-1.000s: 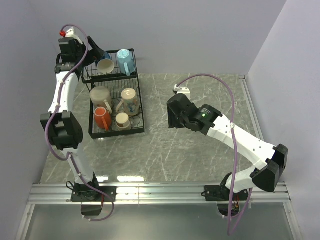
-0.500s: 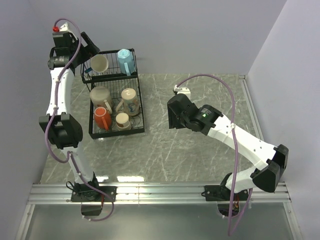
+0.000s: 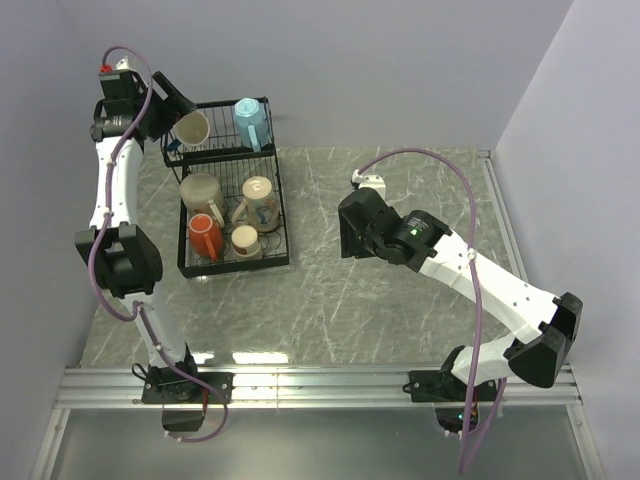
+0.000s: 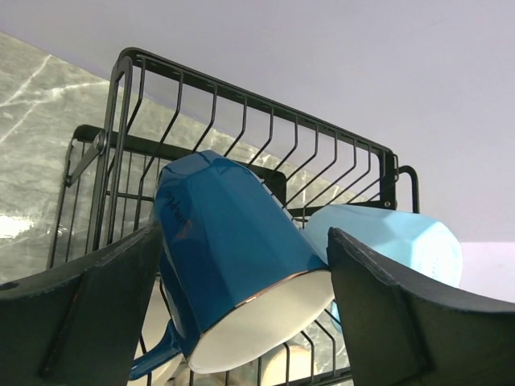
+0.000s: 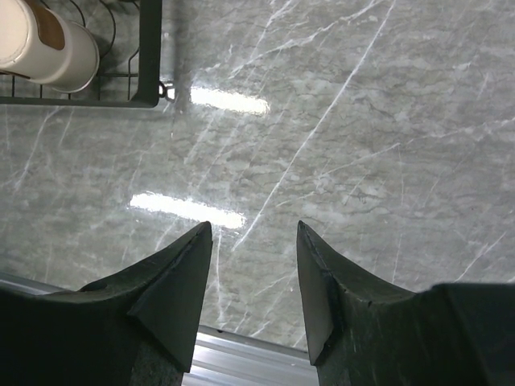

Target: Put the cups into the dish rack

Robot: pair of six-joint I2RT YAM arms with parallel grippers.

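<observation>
Left wrist, dish rack (image 4: 117, 84) holding dark-blue mug (image 4: 229, 241), light-blue mug (image 4: 390, 241)

The left arm (image 3: 112, 190) is extended steeply upward along the far left side, with its last link turned toward the right. The left gripper (image 4: 245, 237) is held with its fingers (image 4: 96, 297) spread wide; whether a grip is applied cannot be determined. The right arm (image 3: 480, 280) is folded at the near right and reached toward the centre. The right gripper (image 5: 253, 233) is pointed downward, its fingers (image 5: 173, 281) partly parted with nothing between them.
</observation>
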